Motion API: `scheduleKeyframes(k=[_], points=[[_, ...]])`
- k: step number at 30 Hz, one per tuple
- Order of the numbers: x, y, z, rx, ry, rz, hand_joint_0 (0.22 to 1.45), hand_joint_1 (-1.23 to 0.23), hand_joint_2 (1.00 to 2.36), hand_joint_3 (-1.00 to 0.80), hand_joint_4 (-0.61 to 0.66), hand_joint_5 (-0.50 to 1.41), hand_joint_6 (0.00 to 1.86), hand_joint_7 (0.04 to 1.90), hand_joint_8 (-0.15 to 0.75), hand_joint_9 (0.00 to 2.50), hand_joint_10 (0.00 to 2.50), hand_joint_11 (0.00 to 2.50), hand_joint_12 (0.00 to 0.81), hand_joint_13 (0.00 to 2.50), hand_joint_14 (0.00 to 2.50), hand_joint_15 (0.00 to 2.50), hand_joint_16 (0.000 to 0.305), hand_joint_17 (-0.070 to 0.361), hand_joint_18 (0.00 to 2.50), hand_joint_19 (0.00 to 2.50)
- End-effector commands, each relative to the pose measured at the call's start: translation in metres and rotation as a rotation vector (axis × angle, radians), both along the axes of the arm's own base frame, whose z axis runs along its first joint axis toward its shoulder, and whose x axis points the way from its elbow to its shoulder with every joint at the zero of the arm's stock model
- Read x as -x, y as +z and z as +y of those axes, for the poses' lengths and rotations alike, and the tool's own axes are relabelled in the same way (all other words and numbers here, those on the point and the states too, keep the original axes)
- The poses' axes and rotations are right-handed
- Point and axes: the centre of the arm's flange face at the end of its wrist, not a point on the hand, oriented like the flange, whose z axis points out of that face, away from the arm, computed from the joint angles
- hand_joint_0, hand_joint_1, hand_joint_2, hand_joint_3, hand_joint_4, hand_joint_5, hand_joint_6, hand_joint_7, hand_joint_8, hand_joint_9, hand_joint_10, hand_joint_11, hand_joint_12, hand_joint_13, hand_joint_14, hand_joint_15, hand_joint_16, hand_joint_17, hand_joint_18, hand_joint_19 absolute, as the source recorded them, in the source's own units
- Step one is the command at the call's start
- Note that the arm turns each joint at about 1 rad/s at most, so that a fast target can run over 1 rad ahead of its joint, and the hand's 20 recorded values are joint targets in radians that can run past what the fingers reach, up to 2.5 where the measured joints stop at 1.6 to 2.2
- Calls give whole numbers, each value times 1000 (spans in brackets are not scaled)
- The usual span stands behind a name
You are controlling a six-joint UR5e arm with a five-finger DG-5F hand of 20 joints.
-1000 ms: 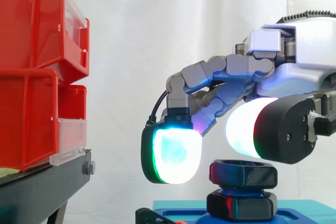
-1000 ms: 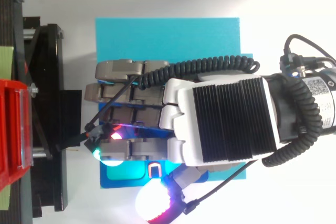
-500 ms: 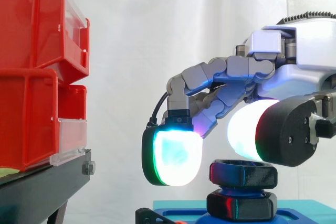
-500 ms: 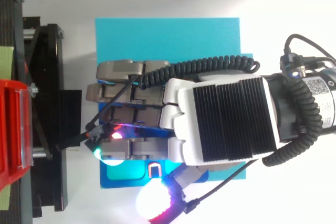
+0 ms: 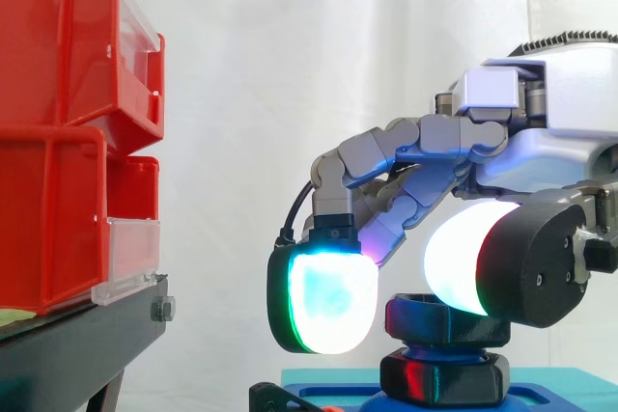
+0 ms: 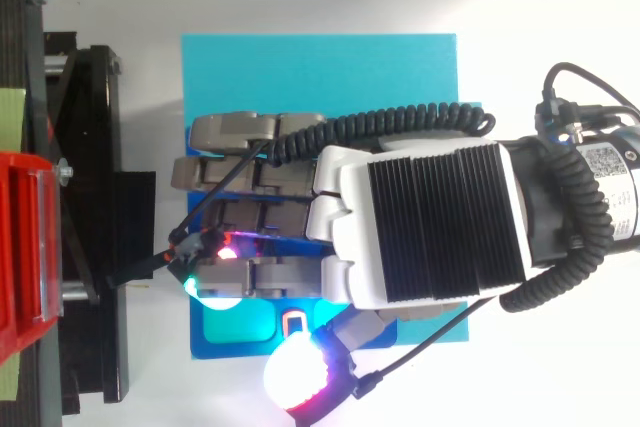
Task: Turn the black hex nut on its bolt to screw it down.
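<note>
From the side, the hand [image 5: 546, 137] comes in from the right and hangs low over the black hex nut [image 5: 430, 323], which sits right beneath it on a blue bolt [image 5: 425, 347]. Part of the hand passes in front of the nut's upper right corner, so that edge is hidden. From here I cannot tell whether the hand has hold of the nut or only sits close to it: the depth between them does not read. Under the nut, lower on the same bolt, is a second black hex piece [image 5: 444, 378], and below that a blue base [image 5: 560, 398] cut off by the bottom edge. Well away from the hand, beyond its tip, two stacked red bins [image 5: 58, 132] stand on a black stand [image 5: 77, 344], both cut off at the left.

From above, the hand [image 6: 430, 222] lies across the middle and covers the nut and bolt completely; nothing of them can be made out under it. What this view adds is the teal plate [image 6: 320, 67] spreading out on the hand's far side, and the stand's black frame just beyond the hand's tip, with a red bin at the left edge.
</note>
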Motion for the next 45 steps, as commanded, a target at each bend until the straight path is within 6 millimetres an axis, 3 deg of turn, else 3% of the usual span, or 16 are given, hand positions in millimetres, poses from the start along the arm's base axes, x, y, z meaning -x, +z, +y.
scheduleKeyframes(k=[1,23,34,42,45], points=[[0,0,-3,-2,-1,4,485,-421,1000,-500,184,-42,505,1129,312,846,8,217,408,548,7,201,56,127,281,342],[3,-2,-9,2,4,22,487,-412,1000,-500,175,-29,505,1190,318,902,10,246,407,550,7,197,56,126,296,341],[4,0,-24,4,11,18,486,-337,1000,-500,152,-13,504,1338,323,960,12,291,405,555,7,197,56,126,292,347],[6,0,-36,6,34,20,484,-314,1000,-500,146,8,500,1551,322,1000,12,302,408,568,7,199,56,125,306,340],[7,0,-45,7,34,18,485,-311,1000,-500,143,5,530,1512,324,1011,12,302,409,574,7,201,56,125,306,343]])
